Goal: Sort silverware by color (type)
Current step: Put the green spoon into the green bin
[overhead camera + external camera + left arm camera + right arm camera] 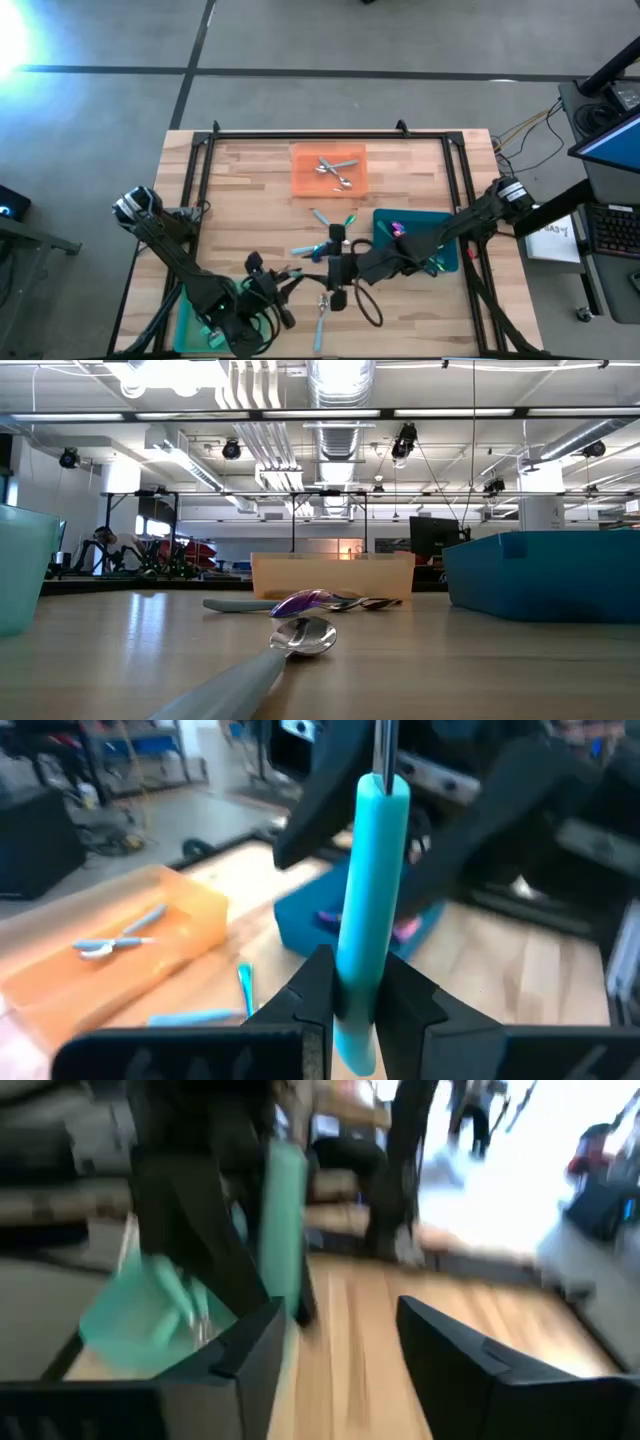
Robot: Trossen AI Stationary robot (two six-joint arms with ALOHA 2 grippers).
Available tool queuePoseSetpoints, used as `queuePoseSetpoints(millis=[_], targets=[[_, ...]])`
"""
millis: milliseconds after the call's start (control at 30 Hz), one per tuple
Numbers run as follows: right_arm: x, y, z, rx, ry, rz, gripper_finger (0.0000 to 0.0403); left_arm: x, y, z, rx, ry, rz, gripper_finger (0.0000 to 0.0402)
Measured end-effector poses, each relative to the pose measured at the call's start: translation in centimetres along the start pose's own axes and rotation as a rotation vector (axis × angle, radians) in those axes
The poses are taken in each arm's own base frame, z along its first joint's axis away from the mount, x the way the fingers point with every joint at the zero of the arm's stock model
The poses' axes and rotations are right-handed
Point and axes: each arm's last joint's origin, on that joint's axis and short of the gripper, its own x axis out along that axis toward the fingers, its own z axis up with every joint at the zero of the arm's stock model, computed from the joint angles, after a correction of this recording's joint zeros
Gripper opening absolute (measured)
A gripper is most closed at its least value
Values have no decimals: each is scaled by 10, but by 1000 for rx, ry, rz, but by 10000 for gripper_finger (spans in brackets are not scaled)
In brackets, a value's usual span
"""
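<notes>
Teal-handled utensil [368,890] stands upright, pinched in the left hand [358,995]; the right hand [335,1345], jaws wide and apparently empty, hovers just beside. A loose pinch could let it tip and drop.

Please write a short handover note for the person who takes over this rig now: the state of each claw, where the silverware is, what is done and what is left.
Left claw: shut on a teal-handled utensil, held upright above the table.
Right claw: open, holding nothing, close to the left one near the table's middle.
Done: silver pieces lie in the orange tray; a purple piece is in the blue tray.
Left: several grey-blue-handled pieces and other utensils remain loose on the table. The green tray sits by the left arm; its contents are hidden.
</notes>
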Motion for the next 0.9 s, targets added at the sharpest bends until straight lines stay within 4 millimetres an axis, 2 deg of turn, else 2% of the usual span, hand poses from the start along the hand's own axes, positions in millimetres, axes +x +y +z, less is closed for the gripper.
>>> queuePoseSetpoints(millis=[167, 333, 600, 767, 900], targets=[[-18, -7, -6, 101, 175, 4, 203, -12, 11, 4, 31, 229, -144, 26], [-22, -6, -19, 168, 313, 38, 192, -22, 24, -3, 7, 626, -249, 26], [-10, 3, -41, 185, 427, 48, 168, -51, 44, -24, -28, 1286, -129, 26], [-1, 9, -55, 207, 473, 61, 158, -75, 49, -30, -13, 1474, -65, 30], [5, 14, -64, 266, 520, 108, 153, -85, 48, -33, -53, 1493, -27, 94]])
